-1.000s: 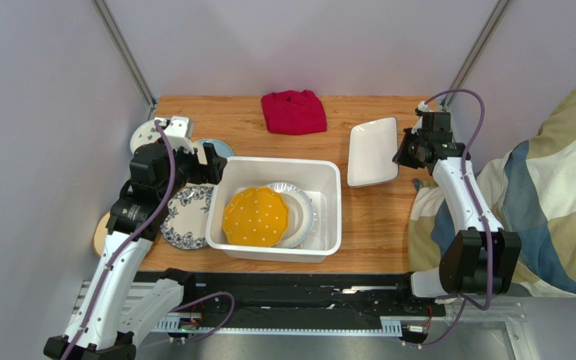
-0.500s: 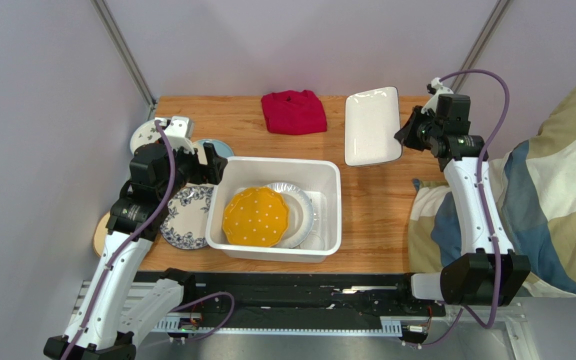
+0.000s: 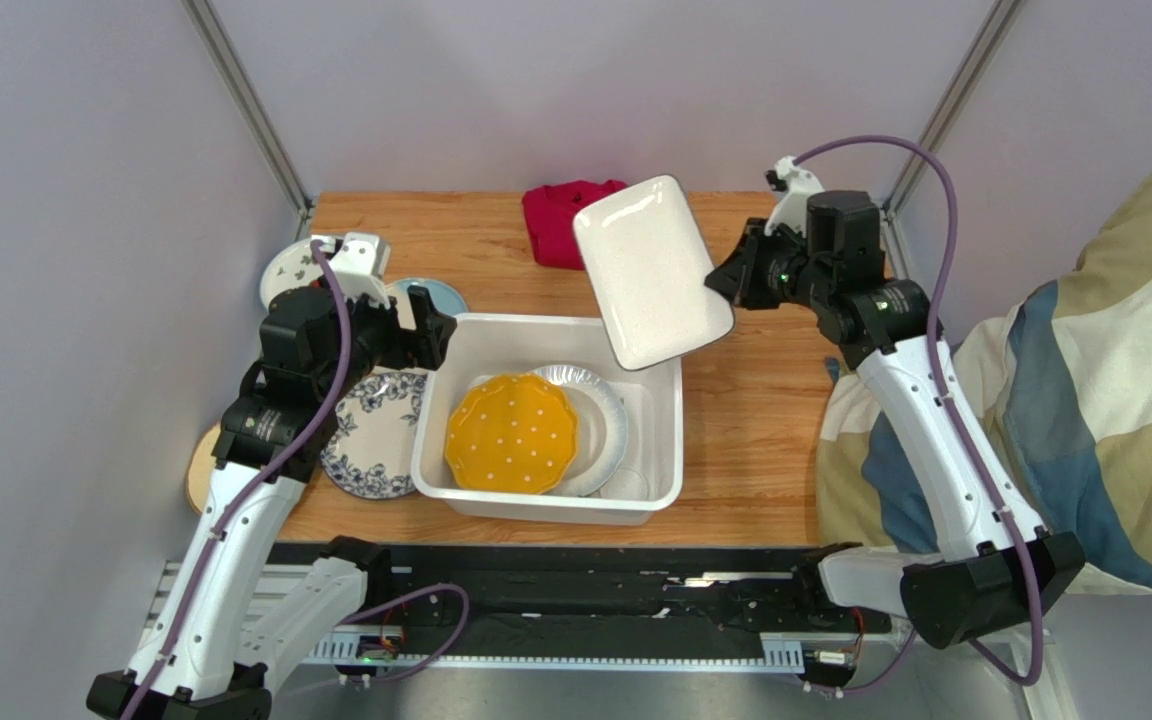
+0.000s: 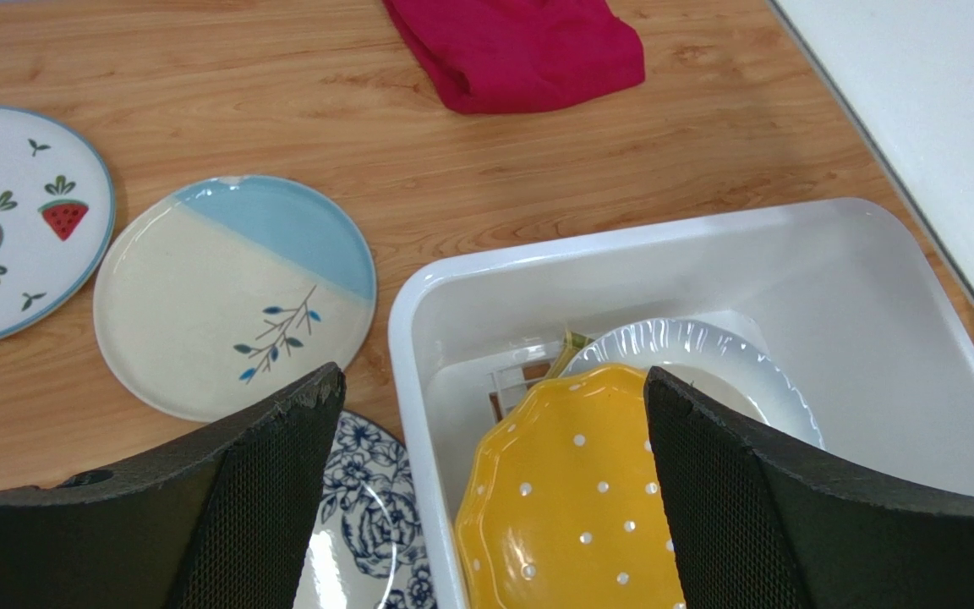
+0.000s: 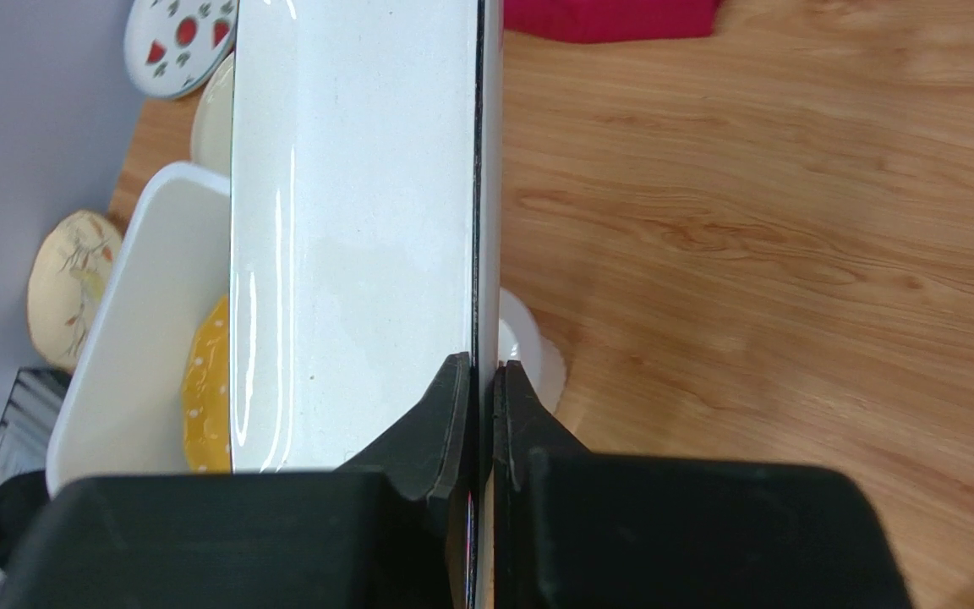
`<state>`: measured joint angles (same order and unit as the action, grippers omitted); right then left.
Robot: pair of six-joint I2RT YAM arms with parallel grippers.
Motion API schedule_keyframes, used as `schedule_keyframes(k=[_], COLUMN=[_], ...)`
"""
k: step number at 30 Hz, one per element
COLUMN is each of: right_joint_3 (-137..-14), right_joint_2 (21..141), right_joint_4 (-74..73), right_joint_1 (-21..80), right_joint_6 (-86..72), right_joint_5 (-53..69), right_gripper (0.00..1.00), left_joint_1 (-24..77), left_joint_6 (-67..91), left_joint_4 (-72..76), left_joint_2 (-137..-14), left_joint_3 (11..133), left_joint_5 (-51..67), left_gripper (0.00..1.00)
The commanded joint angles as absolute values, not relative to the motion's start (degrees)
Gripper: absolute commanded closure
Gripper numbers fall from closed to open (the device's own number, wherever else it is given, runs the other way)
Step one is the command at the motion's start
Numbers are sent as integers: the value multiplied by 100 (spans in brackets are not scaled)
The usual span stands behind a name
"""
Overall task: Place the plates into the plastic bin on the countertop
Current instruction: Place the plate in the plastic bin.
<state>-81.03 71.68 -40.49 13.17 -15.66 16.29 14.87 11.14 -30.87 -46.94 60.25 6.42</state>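
Rectangular plate (image 3: 651,270), rim inside right pincer (image 5: 482,371), seemingly over bin (image 3: 545,504)

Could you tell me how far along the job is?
Done: the yellow scalloped plate and a white round plate lie in the plastic bin. In hand: the right gripper is shut on the white rectangular plate above the bin's far corner. To do: the blue floral plate, cream-and-blue plate and strawberry-print plate lie on the countertop; the left gripper is open.

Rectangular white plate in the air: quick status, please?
Right gripper shut on white rectangular plate, tilted over far right corner of bin. Left gripper open, empty, at bin's left side. Yellow plate inside; path looks clear.
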Motion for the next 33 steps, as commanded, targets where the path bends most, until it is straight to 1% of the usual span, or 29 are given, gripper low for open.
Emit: schedule_keyframes(k=[1, 5, 11, 19, 26, 33], right_joint_3=[-8561, -8429, -8288, -8051, -8174, -8016], right_joint_2=[6890, 6996, 7101, 7461, 7822, 8033], right_joint_4=[-3085, -2945, -2769, -2593, -2786, -2795], right_joint_1=[1880, 2494, 3022, 3498, 3954, 4069], right_joint_6=[-1837, -1907, -1995, -2013, -1767, -1731], right_joint_5=[1872, 1810, 1968, 2276, 2312, 2355], right_gripper=[100, 100, 100, 100, 100, 100], left_joint_1=[1520, 1512, 1512, 1512, 1512, 1512], left_joint_6=[1107, 1116, 1107, 1107, 1099, 1099], left_joint_4=[-2918, -2918, -2927, -2918, -2927, -2918], left_joint_2=[-4650, -4641, -4658, -4676, -4685, -4720], left_joint_3=[6003, 6003, 6003, 5994, 5994, 5994], left_joint_5=[721, 721, 712, 721, 686, 686], left_gripper=[8, 8, 8, 8, 8, 8])
